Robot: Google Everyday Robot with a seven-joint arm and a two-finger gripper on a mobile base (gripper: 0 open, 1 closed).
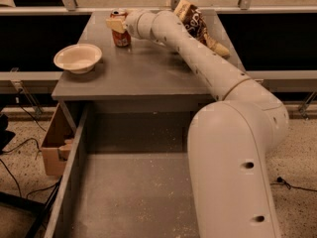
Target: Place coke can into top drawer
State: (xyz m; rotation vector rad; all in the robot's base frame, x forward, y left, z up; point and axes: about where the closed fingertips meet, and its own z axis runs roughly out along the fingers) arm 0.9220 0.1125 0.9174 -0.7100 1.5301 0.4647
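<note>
The coke can [121, 35], red with a silver top, stands upright near the far left of the grey tabletop [143, 71]. My gripper [117, 24] is right at the can's upper part, reaching in from the right at the end of my long white arm [198, 58], and it covers part of the can. The top drawer [133, 192] is pulled open at the front, below the tabletop. It is wide and grey with a speckled floor, and nothing lies in the part I can see.
A cream bowl [78, 57] sits on the left of the tabletop. A brown-and-tan chip bag [194, 20] lies at the far right behind my arm. A brown cardboard box [53, 144] stands on the floor left of the drawer. My white arm base [233, 172] covers the drawer's right side.
</note>
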